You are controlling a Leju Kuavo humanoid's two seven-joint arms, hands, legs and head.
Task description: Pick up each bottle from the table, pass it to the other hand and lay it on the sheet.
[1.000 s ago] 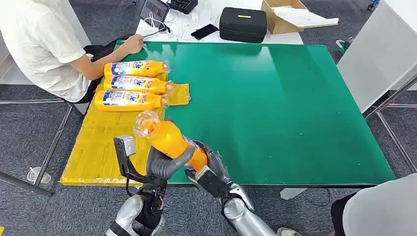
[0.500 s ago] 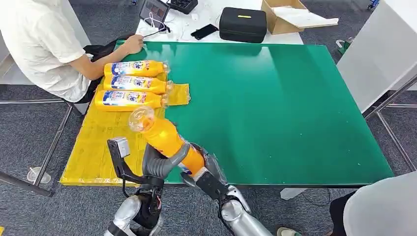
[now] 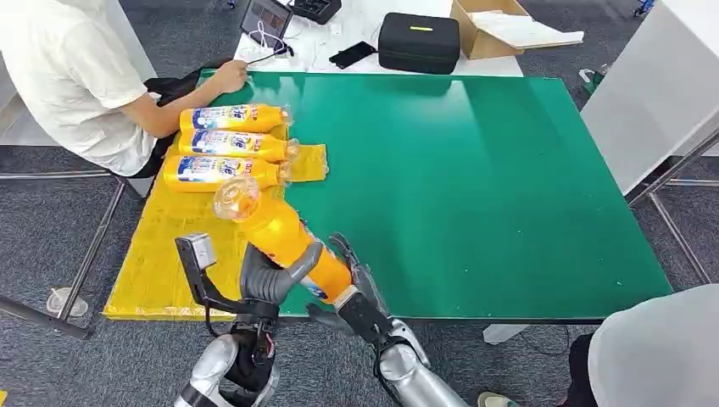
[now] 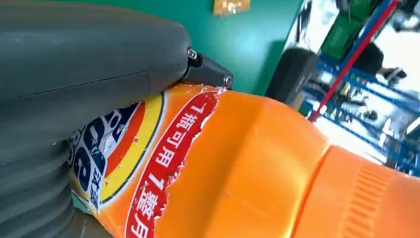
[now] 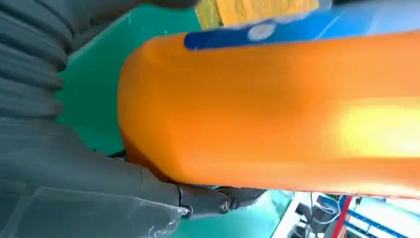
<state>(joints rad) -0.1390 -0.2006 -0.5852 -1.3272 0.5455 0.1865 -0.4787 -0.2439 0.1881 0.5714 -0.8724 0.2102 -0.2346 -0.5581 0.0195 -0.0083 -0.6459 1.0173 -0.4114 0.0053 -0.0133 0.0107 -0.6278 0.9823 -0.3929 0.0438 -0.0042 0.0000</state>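
Left hand (image 3: 270,278) wrapped around the orange bottle (image 3: 284,237) above the near edge of the green surface (image 3: 475,170), right hand (image 3: 356,284) beside its base with fingers spread (grip unclear). Beyond, three bottles (image 3: 225,144) lying on the yellow sheet (image 3: 169,246); seated person (image 3: 76,76) behind.

Left hand (image 3: 275,275): at the table's near edge, fingers wrapped round the orange bottle (image 3: 284,237).
Right hand (image 3: 356,284): just beside it, fingers spread behind the bottle's base.
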